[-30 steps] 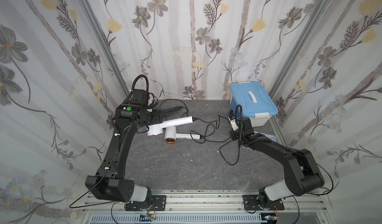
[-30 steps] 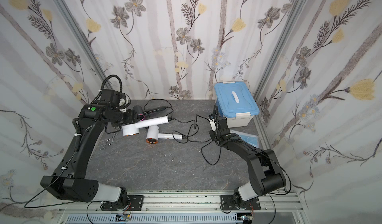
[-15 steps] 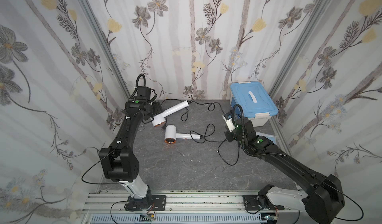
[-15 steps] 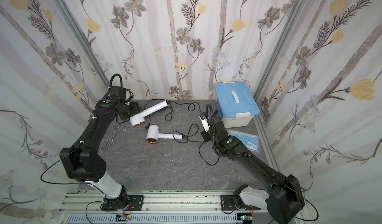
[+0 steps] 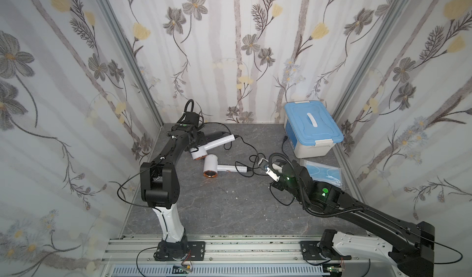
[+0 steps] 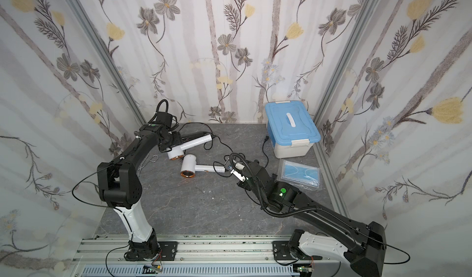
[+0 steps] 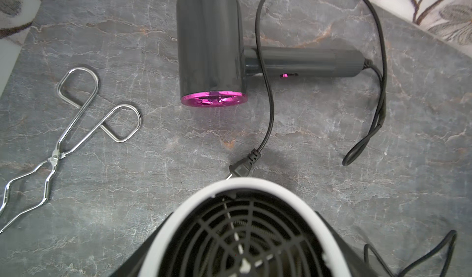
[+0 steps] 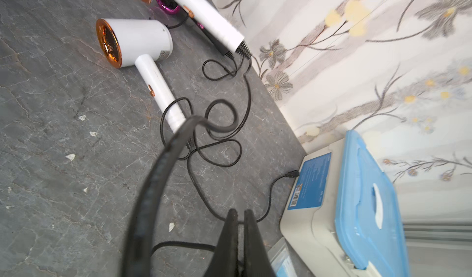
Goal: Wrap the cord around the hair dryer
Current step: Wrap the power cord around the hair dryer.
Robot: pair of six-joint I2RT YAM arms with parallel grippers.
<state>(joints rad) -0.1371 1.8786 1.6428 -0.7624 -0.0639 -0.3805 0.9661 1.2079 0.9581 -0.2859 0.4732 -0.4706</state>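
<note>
My left gripper (image 5: 195,141) is shut on the body of a white hair dryer (image 5: 214,143), which it holds off the table at the back left. The dryer's rear grille (image 7: 237,191) shows at the bottom middle of the left wrist view. Its handle points right, and a black cord (image 5: 251,150) trails from it to a tangle on the table. My right gripper (image 8: 240,217) is shut on a strand of black cord (image 8: 201,189) well above the table, in front of the box. That strand ends in a plug (image 8: 292,173) beside the box. I cannot tell which dryer the strand belongs to.
A second white hair dryer (image 5: 212,164) with a copper nozzle lies mid-table, with cord loops at its handle end. A dark grey dryer (image 7: 209,46) with a magenta nozzle and metal tongs (image 7: 76,125) lie under my left gripper. A blue-lidded box (image 5: 311,130) and a packet of masks (image 5: 324,172) sit at the right.
My left gripper has carried the white dryer back toward the rear wall. My right gripper, still shut on the cord, has moved left, away from the box and toward the middle.
</note>
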